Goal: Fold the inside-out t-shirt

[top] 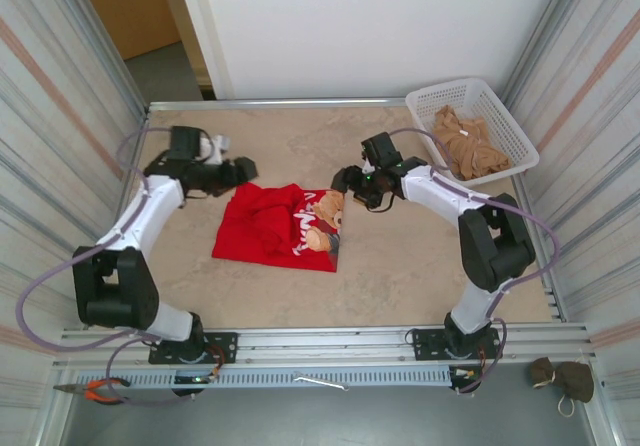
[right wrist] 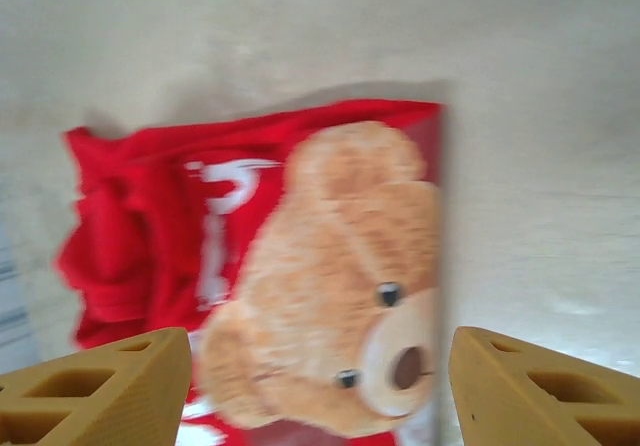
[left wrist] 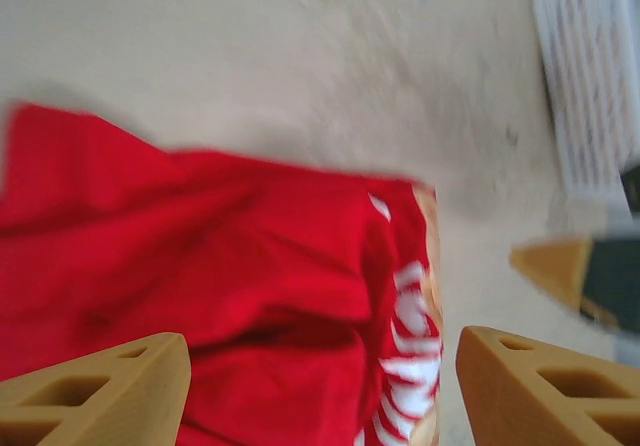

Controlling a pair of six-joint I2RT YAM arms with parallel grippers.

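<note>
Left gripper [top: 235,174] hovers at the 11 o'clock corner of the red t-shirt [top: 270,231], jaws spread wide with nothing between them. The right gripper [top: 347,179] hangs at its 2 o'clock, equally wide and empty. The shirt lies rumpled mid-table [top: 420,256], a teddy-bear print [top: 325,218] along its 3 o'clock edge. A white basket [top: 508,118] of tan cloth [top: 465,146] stands in the table's 1 o'clock corner.

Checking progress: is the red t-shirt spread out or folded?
Folded, loosely: the t-shirt lies as a compact, wrinkled rectangle with the bear print on top, no sleeves spread.
</note>
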